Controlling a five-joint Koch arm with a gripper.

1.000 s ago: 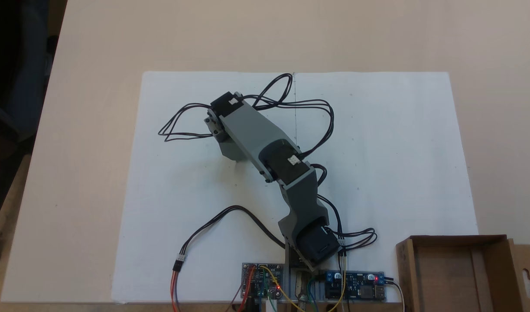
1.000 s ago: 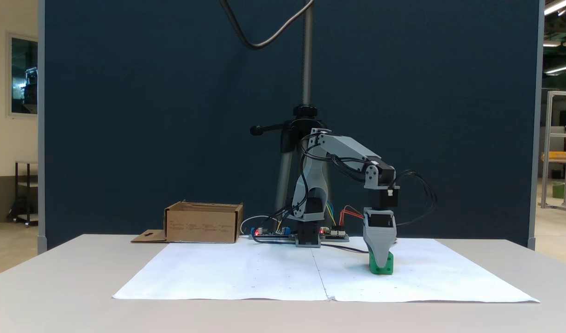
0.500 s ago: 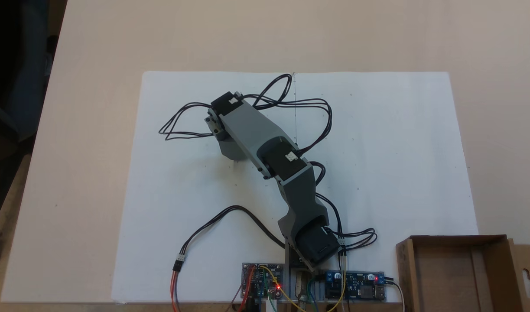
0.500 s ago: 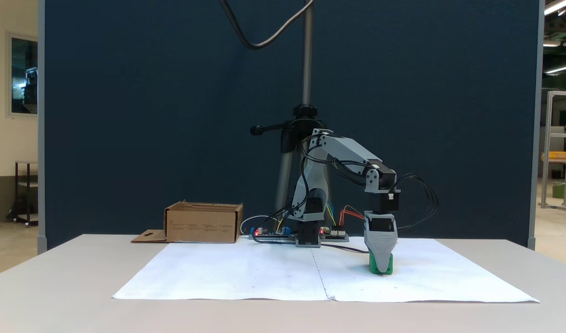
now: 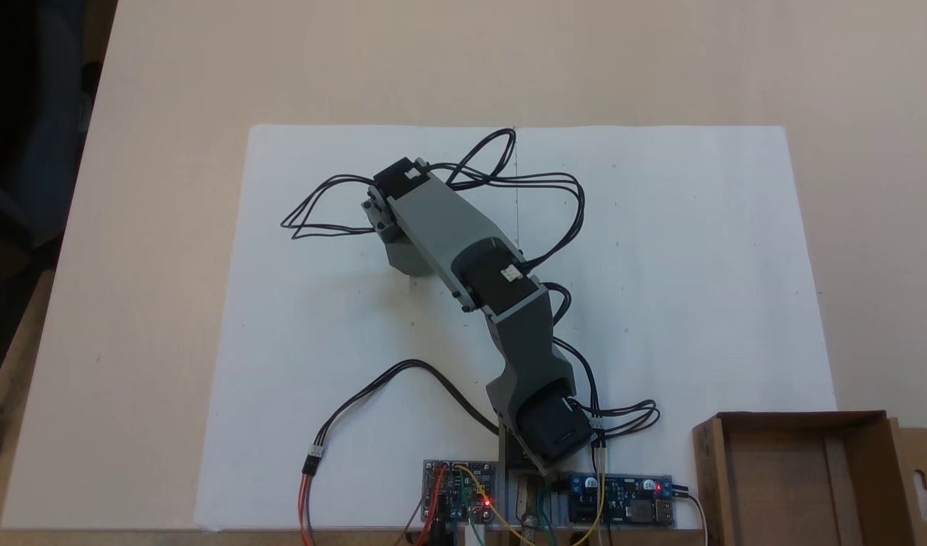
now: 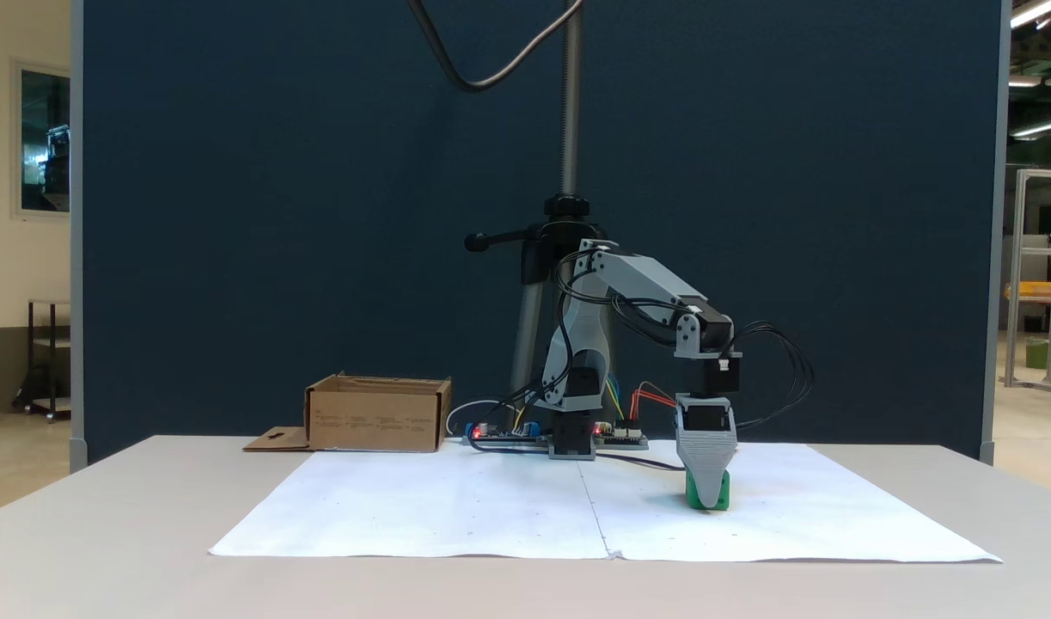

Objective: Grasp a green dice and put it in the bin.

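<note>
The bin point(image 6: 377, 414) sits well apart, across the paper sheet point(image 6: 456, 507). My gripper point(image 6: 707, 502) stands straight down over the green dice point(image 6: 721, 495); whether my fingers have closed, I cannot tell. I should squeeze squarely before lifting.

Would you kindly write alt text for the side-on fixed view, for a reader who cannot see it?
A grey robot arm reaches down so that its gripper stands over a green dice on white paper on a table. A cardboard bin sits away to the left, before a dark blue screen.
</note>
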